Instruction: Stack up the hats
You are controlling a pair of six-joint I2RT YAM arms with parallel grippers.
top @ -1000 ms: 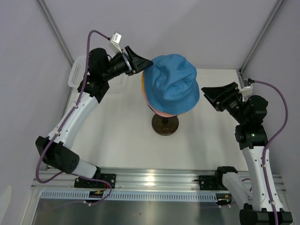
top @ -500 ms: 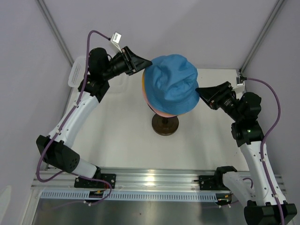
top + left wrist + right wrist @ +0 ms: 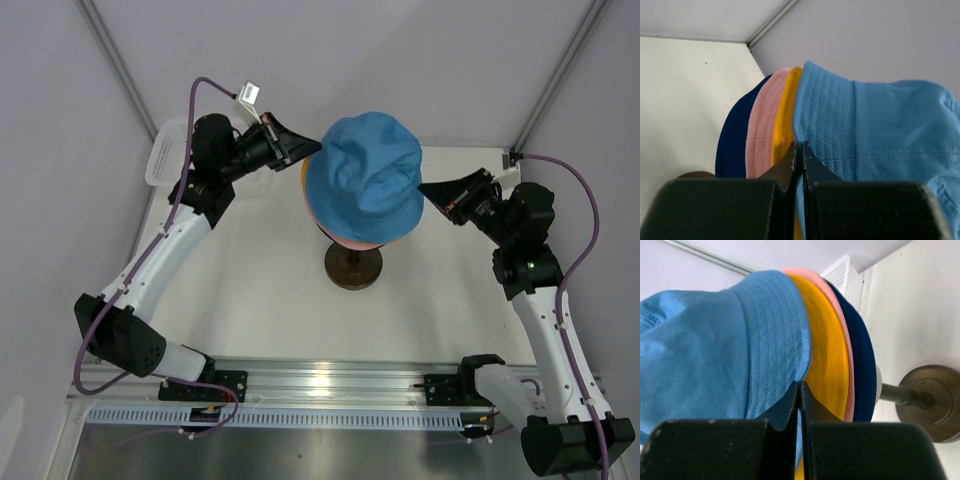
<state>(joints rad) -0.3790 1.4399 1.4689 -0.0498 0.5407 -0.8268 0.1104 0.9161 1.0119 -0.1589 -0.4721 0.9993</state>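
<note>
From the top external camera, the light blue hat (image 3: 365, 185) sits uppermost on the mannequin head, above the round stand base (image 3: 352, 268) on the desk (image 3: 260, 270). A sliver of the pink hat (image 3: 345, 240) peeks from under its near brim. The left gripper (image 3: 315, 150) points at the far-left brim and the right gripper (image 3: 425, 190) at the right brim, each tip touching the fabric.

In the left wrist view, my left gripper has its fingers pressed together, tips at the seam where the light blue brim meets the yellow-orange hat (image 3: 785, 120). I see the edge of the light blue brim pinched between them. Beyond that come the pink brim and the dark blue hat (image 3: 732, 145), nested in that order.

The right wrist view shows the same from the other side. The right gripper's fingers are together, tips against the light blue brim edge, with yellow-orange, pink and dark blue layered underneath.

I judge that all four hats are on one pile and I am at the seating stage. The light blue crown looks rumpled, so the next move calls for light, even pressure on both brim sides. Then I should back off straight, to avoid dragging the top hat askew.
</note>
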